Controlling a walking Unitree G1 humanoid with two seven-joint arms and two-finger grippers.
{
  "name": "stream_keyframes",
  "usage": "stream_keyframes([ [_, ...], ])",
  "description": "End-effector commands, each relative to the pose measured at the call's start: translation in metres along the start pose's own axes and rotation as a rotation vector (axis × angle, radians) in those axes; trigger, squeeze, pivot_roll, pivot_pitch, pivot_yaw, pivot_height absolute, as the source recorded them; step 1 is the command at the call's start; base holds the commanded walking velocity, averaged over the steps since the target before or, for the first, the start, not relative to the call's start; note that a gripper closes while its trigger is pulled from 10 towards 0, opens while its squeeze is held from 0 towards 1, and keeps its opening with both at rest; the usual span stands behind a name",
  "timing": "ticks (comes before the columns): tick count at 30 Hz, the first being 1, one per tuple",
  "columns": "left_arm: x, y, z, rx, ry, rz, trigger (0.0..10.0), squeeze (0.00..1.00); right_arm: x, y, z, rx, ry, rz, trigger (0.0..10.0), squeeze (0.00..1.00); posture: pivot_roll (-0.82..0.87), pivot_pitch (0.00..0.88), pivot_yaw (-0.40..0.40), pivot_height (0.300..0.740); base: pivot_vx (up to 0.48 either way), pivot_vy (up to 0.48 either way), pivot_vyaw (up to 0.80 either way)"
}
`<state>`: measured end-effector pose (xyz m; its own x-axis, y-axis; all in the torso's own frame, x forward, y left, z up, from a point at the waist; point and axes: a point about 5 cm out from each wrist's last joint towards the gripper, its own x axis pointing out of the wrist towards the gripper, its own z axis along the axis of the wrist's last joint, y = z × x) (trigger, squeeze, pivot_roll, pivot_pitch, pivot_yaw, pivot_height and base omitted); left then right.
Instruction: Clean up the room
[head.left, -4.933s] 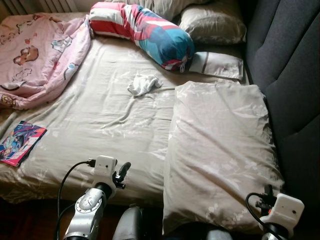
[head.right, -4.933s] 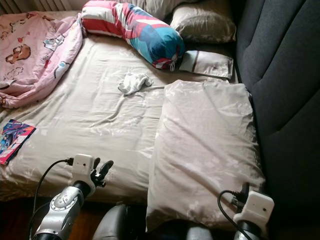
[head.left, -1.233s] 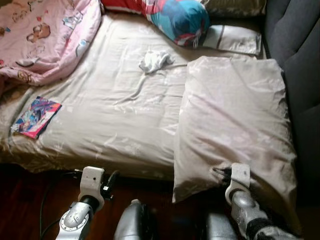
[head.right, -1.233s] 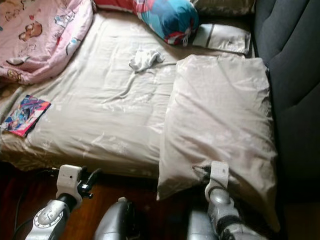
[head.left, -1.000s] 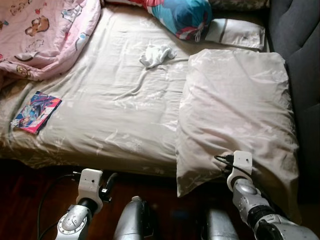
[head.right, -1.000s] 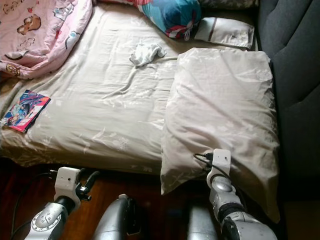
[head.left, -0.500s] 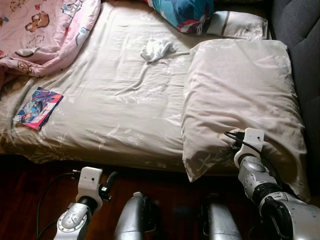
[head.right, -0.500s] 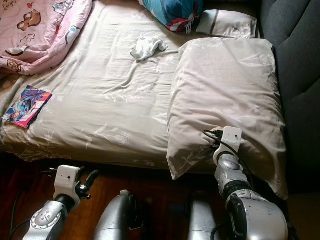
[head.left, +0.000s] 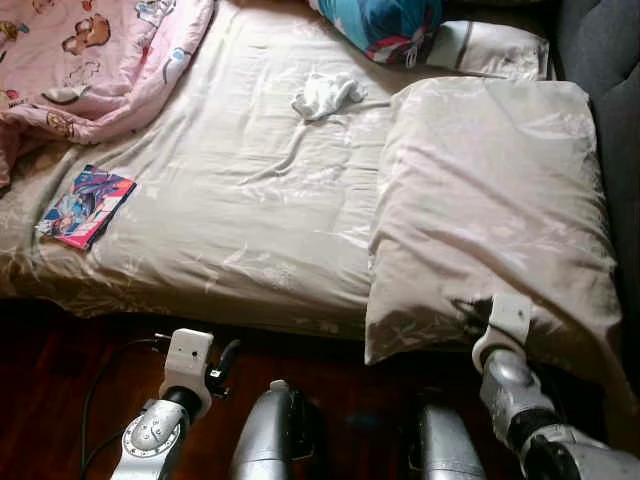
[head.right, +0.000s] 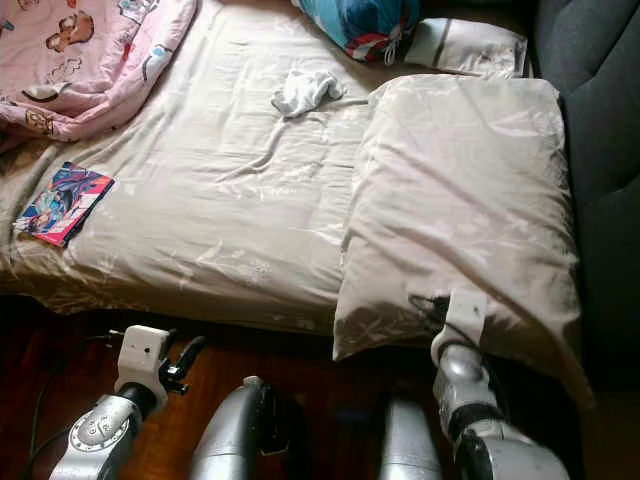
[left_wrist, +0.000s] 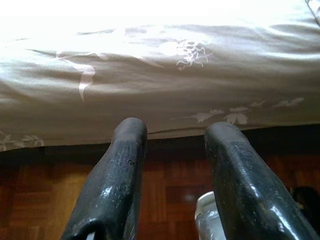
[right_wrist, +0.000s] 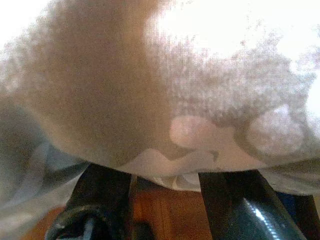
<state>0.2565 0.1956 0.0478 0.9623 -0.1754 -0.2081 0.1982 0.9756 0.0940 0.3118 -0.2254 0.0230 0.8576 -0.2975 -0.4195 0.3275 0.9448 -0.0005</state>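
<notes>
**Right gripper open at the big pillow's near edge**

The right gripper sat at the near hem of the large beige pillow, at about 5 o'clock in the head views. In the right wrist view the fabric draped over the tips of both black fingers, and the jaws stood open with the floor showing between them. Half a second earlier the same wrist had been further up on the pillow's face; it had since drawn back toward the robot, and the pillow's near corner still hung out past the mattress edge over the dark wood floor. Judging from the earlier views, the pillow had been pushed further onto the bed, the first real tidying move.

The left gripper hung low at 7 o'clock, in front of the bed's side. Its fingers stood moderately apart with nothing between them, pointing at the sheet's overhang.

The other clutter lay untouched: a crumpled white cloth at 12 o'clock mid-bed, a colourful book at 9 o'clock near the mattress edge, the pink cartoon blanket bunched at 10 o'clock, and a striped bolster beside a small flat pillow at 1 o'clock. Most of the job seemed still ahead
</notes>
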Motion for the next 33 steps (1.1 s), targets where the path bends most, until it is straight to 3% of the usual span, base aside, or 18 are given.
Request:
stream_keyframes([
  [1, -0.005, -0.001, -0.015, -0.013, 0.061, 0.005, 10.0, 0.00, -0.003, -0.005, -0.001, 0.038, -0.062, -0.026, 10.0, 0.00, 0.08, 0.270, 0.115, 0.662, 0.000, 0.000, 0.00],
  [7, 0.002, -0.004, -0.014, -0.020, 0.056, 0.000, 10.0, 0.00, -0.009, -0.015, -0.001, 0.087, -0.168, -0.048, 10.0, 0.00, 0.05, 0.247, 0.104, 0.662, 0.000, 0.000, 0.00],
  [12, 0.005, -0.004, -0.015, -0.028, 0.053, 0.006, 10.0, 0.00, -0.018, -0.013, -0.006, 0.055, -0.248, -0.022, 10.0, 0.00, 0.04, 0.234, 0.092, 0.662, 0.000, 0.000, 0.00],
  [15, 0.008, -0.005, -0.016, -0.034, 0.054, 0.006, 10.0, 0.00, -0.028, -0.014, -0.020, 0.030, -0.257, -0.013, 10.0, 0.00, 0.02, 0.225, 0.081, 0.662, 0.000, 0.000, 0.00],
  [19, 0.010, -0.007, -0.016, -0.038, 0.052, 0.005, 10.0, 0.00, -0.035, -0.014, -0.028, 0.034, -0.259, -0.014, 10.0, 0.00, 0.02, 0.220, 0.076, 0.662, 0.000, 0.000, 0.00],
  [24, 0.014, -0.009, -0.017, -0.047, 0.046, 0.007, 10.0, 0.00, -0.056, -0.011, -0.052, 0.024, -0.225, 0.007, 10.0, 0.00, 0.00, 0.209, 0.062, 0.662, 0.000, 0.000, 0.00],
  [29, 0.017, -0.011, -0.019, -0.051, 0.048, 0.005, 10.0, 0.00, -0.070, -0.019, -0.098, -0.029, -0.011, -0.016, 10.0, 0.00, -0.01, 0.196, 0.056, 0.662, 0.000, 0.000, 0.00],
  [31, 0.017, -0.011, -0.019, -0.051, 0.048, 0.004, 10.0, 0.00, -0.071, -0.019, -0.098, -0.028, -0.013, -0.013, 10.0, 0.00, -0.01, 0.196, 0.056, 0.662, 0.000, 0.000, 0.00],
  [33, 0.019, -0.010, -0.019, -0.052, 0.045, 0.006, 10.0, 0.00, -0.073, -0.015, -0.080, 0.019, -0.114, 0.008, 10.0, 0.00, -0.02, 0.191, 0.054, 0.662, 0.000, 0.000, 0.00],
])
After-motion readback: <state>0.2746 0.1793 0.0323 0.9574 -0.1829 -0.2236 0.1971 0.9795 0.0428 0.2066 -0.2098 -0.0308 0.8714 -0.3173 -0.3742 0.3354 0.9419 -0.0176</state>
